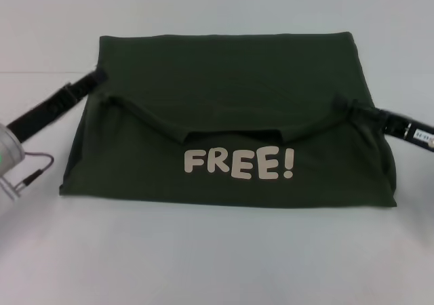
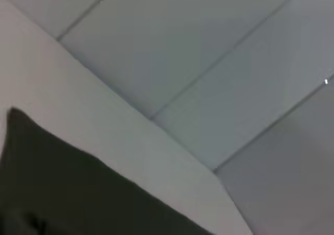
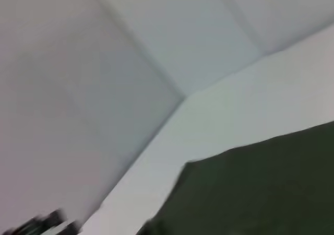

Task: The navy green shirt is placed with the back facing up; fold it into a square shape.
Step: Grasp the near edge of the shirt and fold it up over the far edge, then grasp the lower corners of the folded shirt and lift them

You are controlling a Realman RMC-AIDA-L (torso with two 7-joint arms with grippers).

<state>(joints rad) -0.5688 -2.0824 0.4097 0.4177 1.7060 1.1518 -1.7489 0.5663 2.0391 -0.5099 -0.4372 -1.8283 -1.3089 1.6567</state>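
Folding in progress: dark olive-green knit shirt (image 1: 230,115) lying centre on the white desk (image 1: 217,264). Left gripper (image 1: 102,78) at 9 o'clock, right gripper (image 1: 342,106) at 3 o'clock, fingers open above the shirt. Next: likely taking a new grip on the shirt.

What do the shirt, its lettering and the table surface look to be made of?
The navy green shirt: seemingly soft matte knit fabric, since it sags and creases between the left gripper and right gripper. The "FREE!" lettering: flat pale beige, probably printed; exact type unclear. The table: smooth, pale, matte, possibly laminate.
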